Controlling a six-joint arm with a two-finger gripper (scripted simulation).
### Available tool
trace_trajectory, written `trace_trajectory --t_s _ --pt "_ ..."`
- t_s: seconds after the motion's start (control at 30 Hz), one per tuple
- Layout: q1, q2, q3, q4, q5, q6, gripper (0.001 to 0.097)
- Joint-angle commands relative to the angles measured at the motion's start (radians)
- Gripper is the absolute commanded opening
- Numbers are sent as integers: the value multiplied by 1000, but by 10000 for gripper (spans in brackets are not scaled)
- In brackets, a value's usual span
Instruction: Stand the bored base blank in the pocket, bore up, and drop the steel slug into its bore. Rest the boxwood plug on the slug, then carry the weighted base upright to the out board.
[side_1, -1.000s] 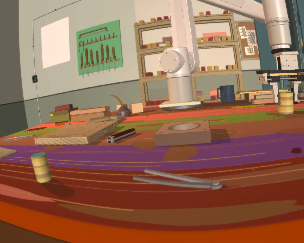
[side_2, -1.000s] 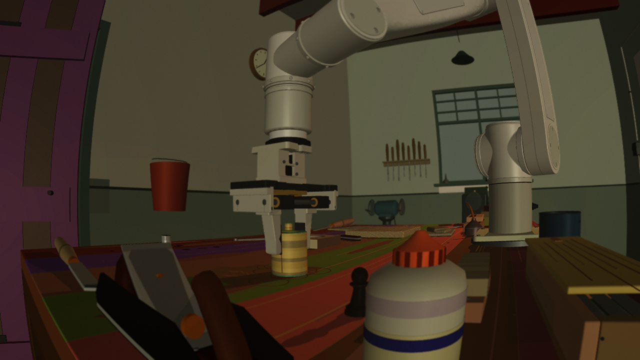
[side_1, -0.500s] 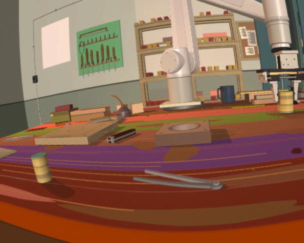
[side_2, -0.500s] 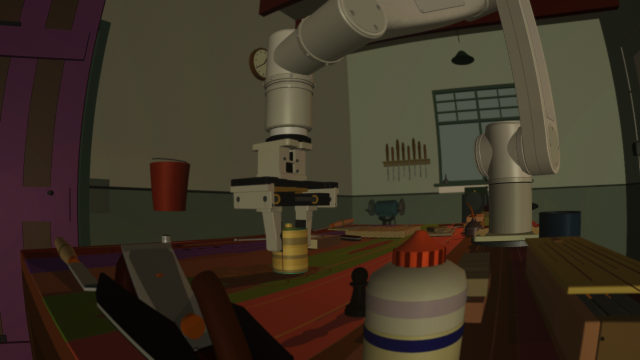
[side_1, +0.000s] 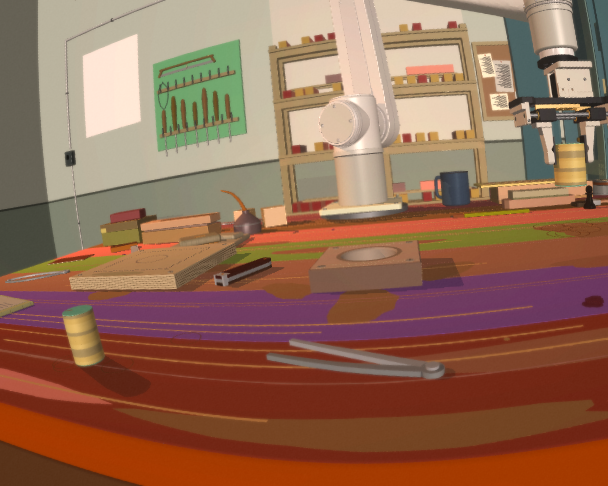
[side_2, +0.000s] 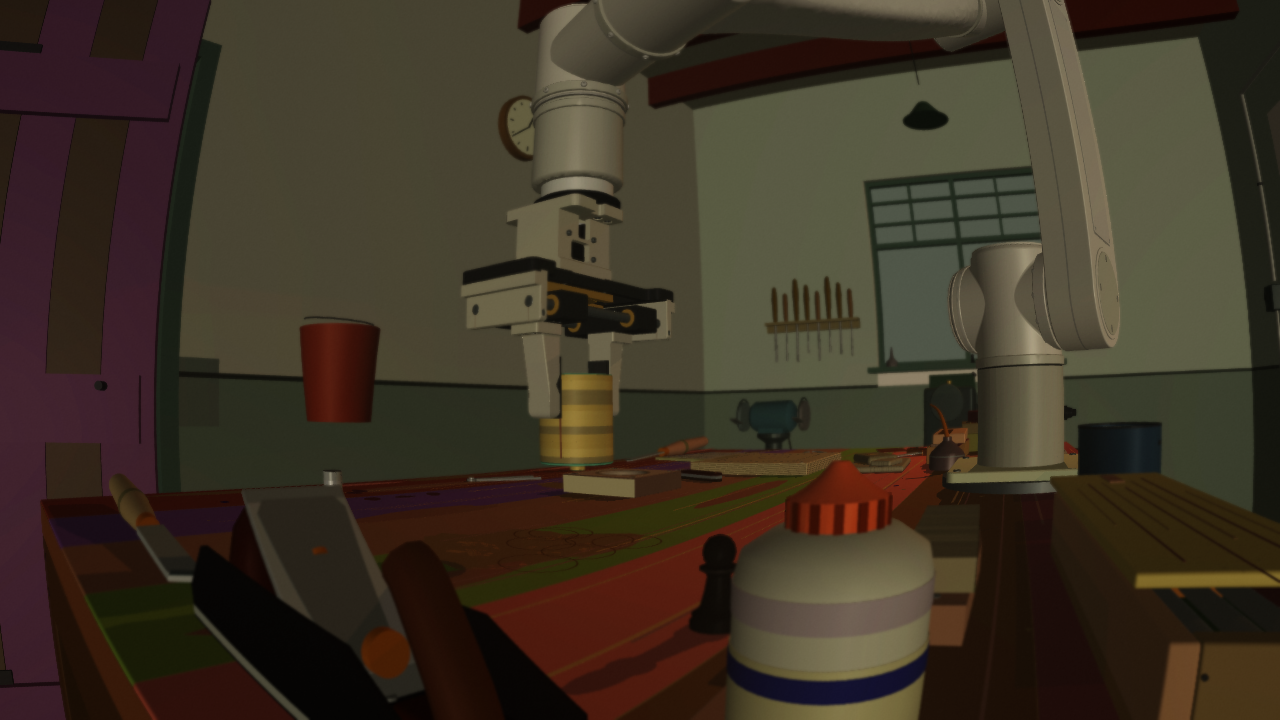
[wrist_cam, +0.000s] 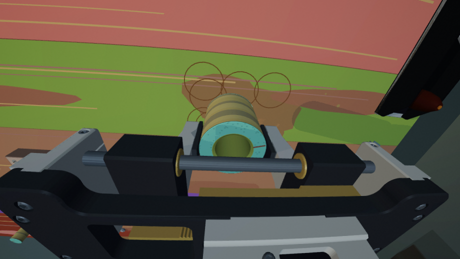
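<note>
On the right end of the painted bench the bored base blank (side_1: 570, 163) (side_2: 577, 419) (wrist_cam: 231, 135), a banded yellow wooden cylinder with a pale green end face and a round bore, hangs upright above the green stripe. The wooden pocket block (side_1: 366, 264) (side_2: 619, 481) with its round recess sits mid-bench, to the left of the blank in the side camera. A second banded cylinder (side_1: 82, 335) with a green top stands near the front left edge. The steel slug is not something I can pick out with certainty. My gripper (side_1: 567, 152) (side_2: 573, 394) (wrist_cam: 232, 138) is closed on the base blank and holds it clear of the bench.
A blue mug (side_1: 453, 187) stands beside the arm's base (side_1: 361, 152). A plywood board (side_1: 152, 266), a small dark bar (side_1: 242, 271) and grey dividers (side_1: 360, 360) lie on the bench. A black pawn (side_2: 713, 582), a glue bottle (side_2: 828, 609) and a plane (side_2: 331, 573) crowd the right end.
</note>
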Motion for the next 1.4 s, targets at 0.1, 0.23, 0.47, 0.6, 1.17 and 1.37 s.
trace_trajectory --t_s 0.1,0.23,0.47,0.6,1.17,1.37 --pt "0 -16 15 1 -29 0 38" --pt "0 -25 25 1 -48 0 38" --pt "0 -29 29 1 -57 0 38" --pt "0 -50 54 2 -101 0 38" --pt "-99 -106 38 1 -144 98 38" --pt "-249 -137 12 1 -148 247 38"
